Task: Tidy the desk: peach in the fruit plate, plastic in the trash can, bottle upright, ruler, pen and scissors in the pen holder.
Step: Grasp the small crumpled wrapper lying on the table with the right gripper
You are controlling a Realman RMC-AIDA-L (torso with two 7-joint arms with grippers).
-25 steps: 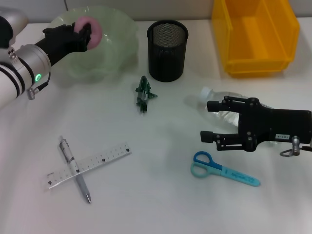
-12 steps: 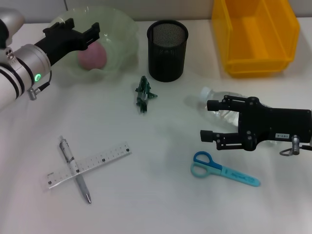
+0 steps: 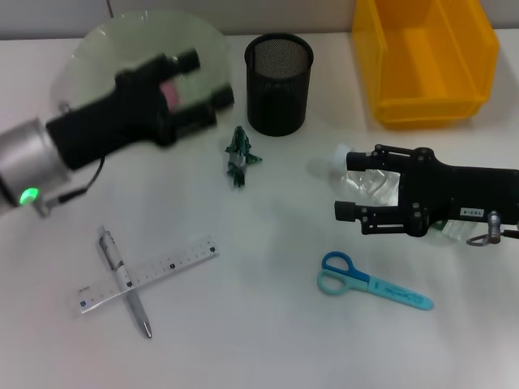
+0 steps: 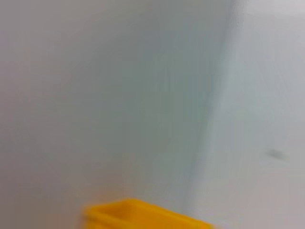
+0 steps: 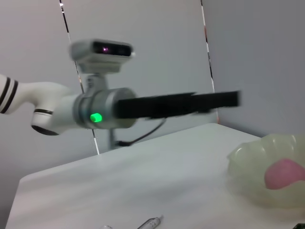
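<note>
The pink peach (image 3: 172,91) (image 5: 283,172) lies in the pale green fruit plate (image 3: 105,40) (image 5: 257,162). My left gripper (image 3: 204,79) hangs open over the plate's near right side, holding nothing. A clear bottle (image 3: 375,188) lies on its side, and my right gripper (image 3: 350,185) hangs open above it. Green crumpled plastic (image 3: 239,156) rests in front of the black mesh pen holder (image 3: 278,81). A clear ruler (image 3: 150,274) and a silver pen (image 3: 124,279) lie crossed at the front left. Blue scissors (image 3: 369,284) lie at the front right.
The yellow bin (image 3: 426,57) (image 4: 143,217) stands at the back right, beside the pen holder. Bare white tabletop (image 3: 268,324) stretches between the ruler and the scissors. The right wrist view shows the left arm (image 5: 100,114) above the table and the pen's tip (image 5: 150,223).
The left gripper let go of the peach, which now rests in the plate, then swung right and toward the centre. The right gripper stayed almost still above the bottle.
</note>
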